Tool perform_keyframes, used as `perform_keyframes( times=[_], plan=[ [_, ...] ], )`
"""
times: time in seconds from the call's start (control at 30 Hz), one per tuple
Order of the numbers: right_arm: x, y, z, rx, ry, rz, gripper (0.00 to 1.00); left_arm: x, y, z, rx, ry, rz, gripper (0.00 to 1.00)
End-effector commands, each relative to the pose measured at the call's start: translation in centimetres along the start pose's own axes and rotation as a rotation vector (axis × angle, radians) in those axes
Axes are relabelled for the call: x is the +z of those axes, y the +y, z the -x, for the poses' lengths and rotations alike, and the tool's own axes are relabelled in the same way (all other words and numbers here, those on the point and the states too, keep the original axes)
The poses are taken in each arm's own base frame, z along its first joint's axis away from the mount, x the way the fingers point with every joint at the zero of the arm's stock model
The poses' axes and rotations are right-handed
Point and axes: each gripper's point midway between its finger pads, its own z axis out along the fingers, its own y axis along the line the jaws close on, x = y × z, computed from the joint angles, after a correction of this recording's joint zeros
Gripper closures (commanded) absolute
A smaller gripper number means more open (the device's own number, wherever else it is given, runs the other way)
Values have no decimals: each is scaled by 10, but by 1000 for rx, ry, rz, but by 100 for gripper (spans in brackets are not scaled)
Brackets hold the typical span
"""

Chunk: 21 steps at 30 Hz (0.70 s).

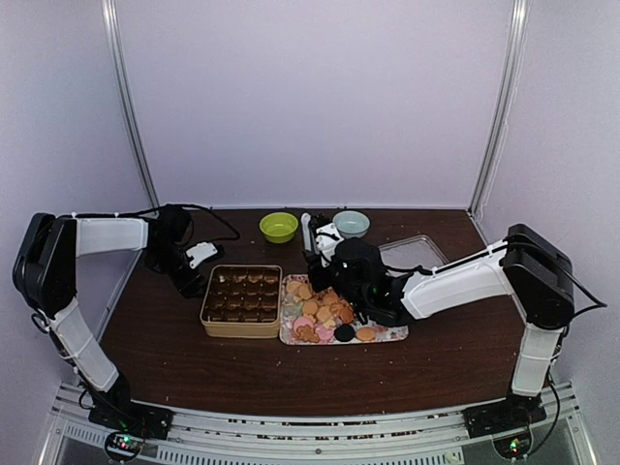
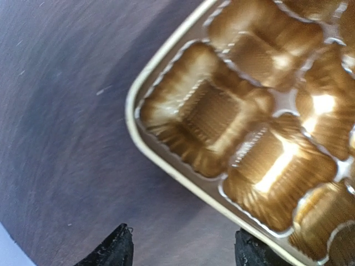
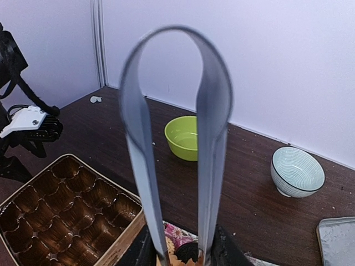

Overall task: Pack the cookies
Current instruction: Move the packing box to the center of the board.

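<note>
Grey tongs (image 3: 213,111) are squeezed narrow by the right gripper (image 3: 183,252); tips hidden, so a catch cannot be told | cookies (image 1: 325,312) are piled under the tips, tin (image 3: 66,210) to the left | risk: one could be cracked by a hard squeeze, or dropped before the tin is reached

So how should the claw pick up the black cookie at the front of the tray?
Probably from straight above, pinching the black cookie by its round edge, front and back. It lies flat on the tray, and a tan cookie sits close beside it, so that side looks crowded.
</note>
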Motion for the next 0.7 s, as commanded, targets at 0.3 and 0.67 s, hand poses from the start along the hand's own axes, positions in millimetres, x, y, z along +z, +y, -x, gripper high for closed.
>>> perform_keyframes(
  times=[0.3,0.67],
  plan=[
    [-28,-25,10,-19,-11,-50,81,-22,-54,18,60,-85,-193,34],
    [-33,-30,49,-18,-94,-60,100,-54,-19,-5,-85,-113,-157,33]
  ],
)
